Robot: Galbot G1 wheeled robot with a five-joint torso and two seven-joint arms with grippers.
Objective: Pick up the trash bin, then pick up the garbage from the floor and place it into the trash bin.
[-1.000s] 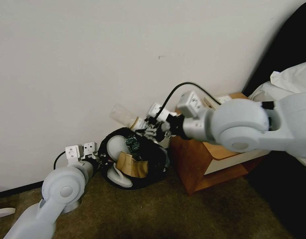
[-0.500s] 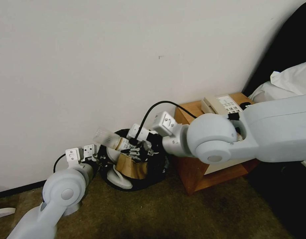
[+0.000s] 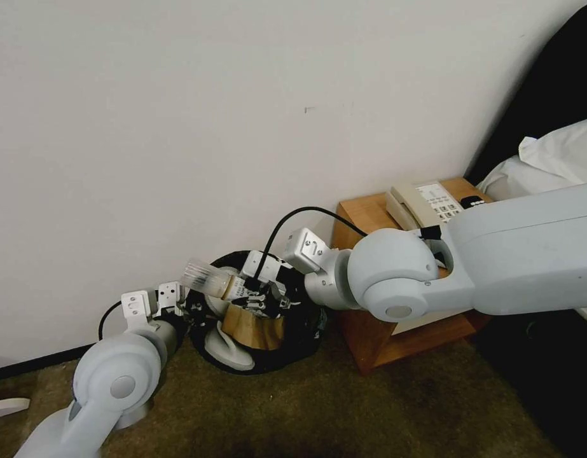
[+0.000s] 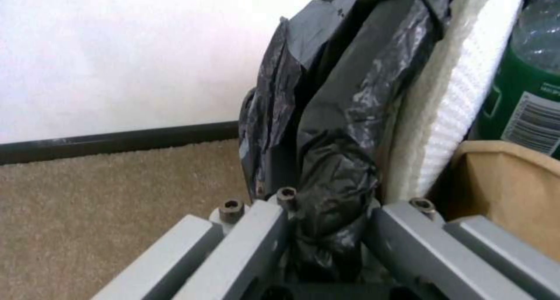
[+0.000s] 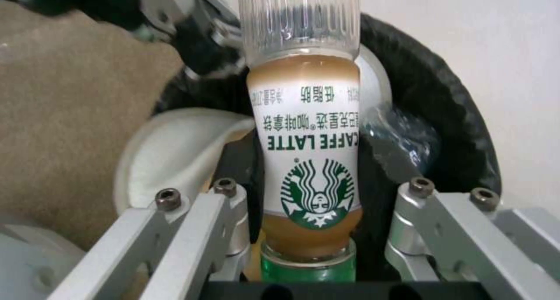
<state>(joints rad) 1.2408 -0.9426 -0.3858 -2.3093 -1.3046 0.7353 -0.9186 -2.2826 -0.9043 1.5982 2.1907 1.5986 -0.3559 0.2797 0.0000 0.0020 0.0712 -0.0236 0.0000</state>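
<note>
The trash bin (image 3: 299,331), lined with a black bag, stands tilted on the carpet against the wall. My left gripper (image 3: 182,310) is shut on its rim, pinching the crinkled bag (image 4: 332,169) between the fingers (image 4: 262,221). Inside the bin are a white slipper (image 3: 224,346), a brown cardboard piece (image 3: 252,329) and a green-labelled bottle (image 4: 525,99). My right gripper (image 3: 260,298) hovers over the bin's mouth, shut on a coffee bottle (image 3: 207,280) that juts out sideways toward the left rim. The right wrist view shows this bottle (image 5: 309,160) between the fingers, above the slipper (image 5: 175,160).
A wooden nightstand (image 3: 376,343) with a beige phone (image 3: 427,200) stands right of the bin, close under my right arm. A bed with white linen (image 3: 547,159) is at the far right. The wall runs just behind the bin. A white object (image 3: 6,407) lies on the carpet at far left.
My right arm has come down and to the left with the coffee bottle, from a little higher over the bin to low over the bin's mouth. The left gripper still grips the rim.
</note>
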